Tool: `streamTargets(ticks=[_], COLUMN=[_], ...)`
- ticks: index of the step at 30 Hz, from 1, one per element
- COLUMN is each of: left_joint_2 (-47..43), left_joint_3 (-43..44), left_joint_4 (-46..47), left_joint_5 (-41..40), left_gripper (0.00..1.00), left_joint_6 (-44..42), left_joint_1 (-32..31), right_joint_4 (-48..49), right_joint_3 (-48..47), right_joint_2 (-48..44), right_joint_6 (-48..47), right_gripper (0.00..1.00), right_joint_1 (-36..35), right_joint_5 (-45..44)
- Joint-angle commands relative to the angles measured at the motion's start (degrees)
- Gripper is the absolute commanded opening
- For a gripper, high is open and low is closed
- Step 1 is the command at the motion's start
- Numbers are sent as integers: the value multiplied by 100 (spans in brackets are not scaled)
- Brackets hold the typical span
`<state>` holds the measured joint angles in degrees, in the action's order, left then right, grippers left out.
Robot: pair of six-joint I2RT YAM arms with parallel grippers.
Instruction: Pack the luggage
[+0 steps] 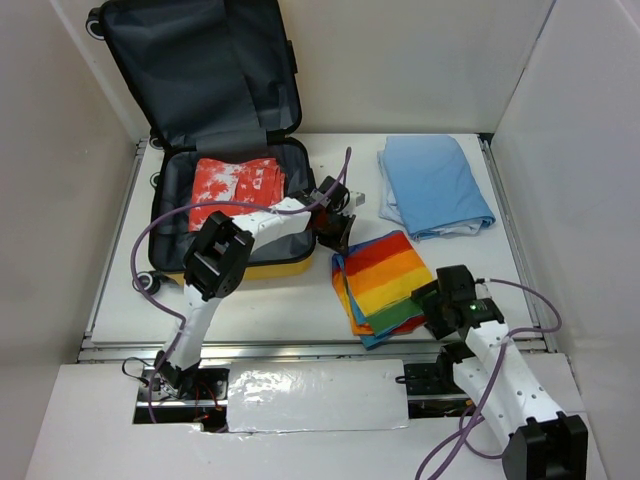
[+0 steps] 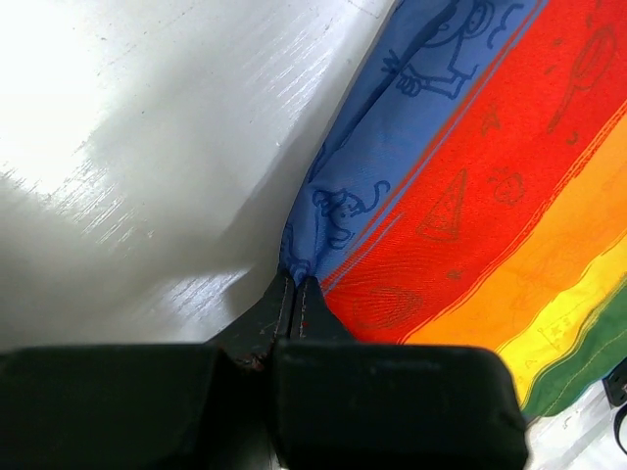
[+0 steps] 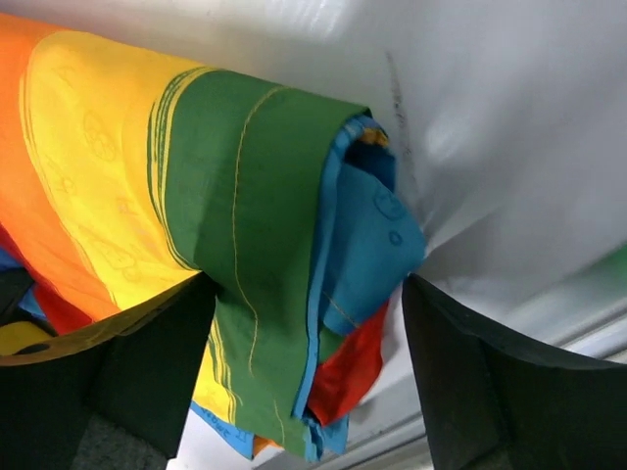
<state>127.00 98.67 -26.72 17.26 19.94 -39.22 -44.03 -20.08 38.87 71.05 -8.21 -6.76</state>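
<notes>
Top external shows my left tool (image 1: 336,238) pinching the rainbow cloth (image 1: 385,275) by its far corner, my right tool (image 1: 432,305) open astride its near corner, and the open luggage (image 1: 270,268) just left, nearest my left arm.

The left end effector (image 2: 296,294) fills the bottom of the frame, its two black fingers (image 2: 392,401) pressed together with no gap between them. The blue corner of a striped cloth (image 2: 470,196) bunches into small folds where it is caught at their tips. From there the cloth spreads up and to the right in bands of blue, red, orange, yellow and green, printed with faint line drawings. The glossy white desk (image 2: 147,147) lies to the left.
</notes>
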Motion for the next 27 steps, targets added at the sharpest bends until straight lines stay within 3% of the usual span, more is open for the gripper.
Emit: streamTargets(ticks=[1, 6, 11, 15, 16, 20, 22, 27], left_joint_2=[-342, -421, -492, -571, -615, -668, -676, -869], left_joint_3=[-41, -190, -348, -428, -480, -621, -665, -630], left_joint_4=[-26, 0, -17, -17, -9, 0, -26, -61], left_joint_5=[-108, -143, -196, -153, -161, -152, -117, 23], left_gripper=[0, 0, 0, 0, 0, 0, 0, 0], left_joint_6=[71, 115, 141, 168, 168, 194, 212, 273], left_joint_1=[20, 11, 20, 20, 20, 20, 20, -15], right_joint_4=[614, 948, 1256, 1125, 1099, 844, 677, 282], right_joint_3=[240, 417, 435, 303, 311, 285, 232, -241], right_joint_2=[120, 261, 682, 920, 903, 587, 333, 138], right_joint_6=[40, 295, 568, 770, 814, 937, 946, 639], right_gripper=[82, 76, 63, 42, 31, 15, 2, 0], right_joint_1=[30, -198, -435, -655, -682, -753, -744, -717], right_joint_5=[157, 106, -27, -281, -360, -571, -747, -1221])
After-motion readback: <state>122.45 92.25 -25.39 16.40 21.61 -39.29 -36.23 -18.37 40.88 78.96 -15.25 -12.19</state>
